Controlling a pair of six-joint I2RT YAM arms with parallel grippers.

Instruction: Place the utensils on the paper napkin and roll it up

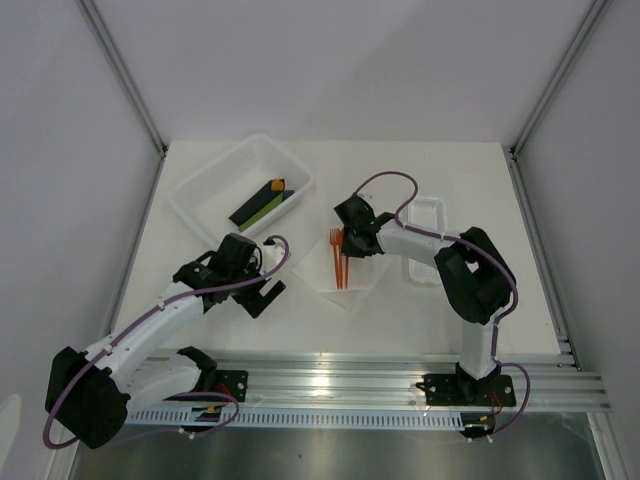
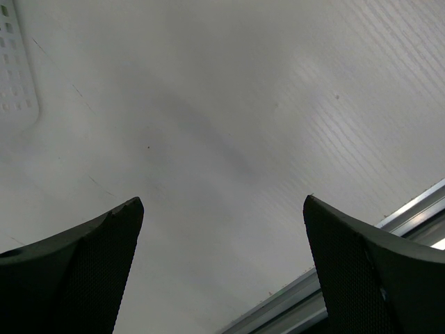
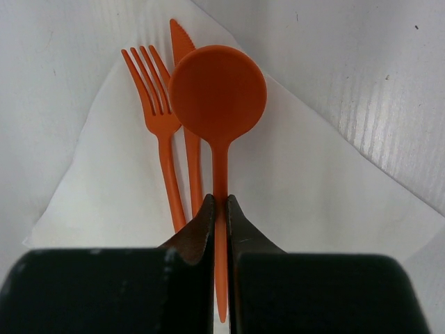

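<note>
The table (image 1: pixel 450 320) is carrying the napkin (image 1: pixel 360 290), lying flat and unrolled about midway between its left and right edges. The left gripper (image 2: pixel 221 203) is hanging with jaws spread wide, holding nothing. The right gripper (image 3: pixel 220 209) is pinching the spoon (image 3: pixel 217 90) by its handle over the napkin, beside the fork (image 3: pixel 161 122) and knife (image 3: pixel 182 36) lying there. Releasing the spoon and rolling are remaining.

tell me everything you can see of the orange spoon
The spoon is bright orange and plastic-looking, with a round bowl and a thin straight handle. The right gripper is shut on the handle, bowl pointing away. It is over the white napkin, beside the fork and knife, its bowl overlapping the knife.
</note>
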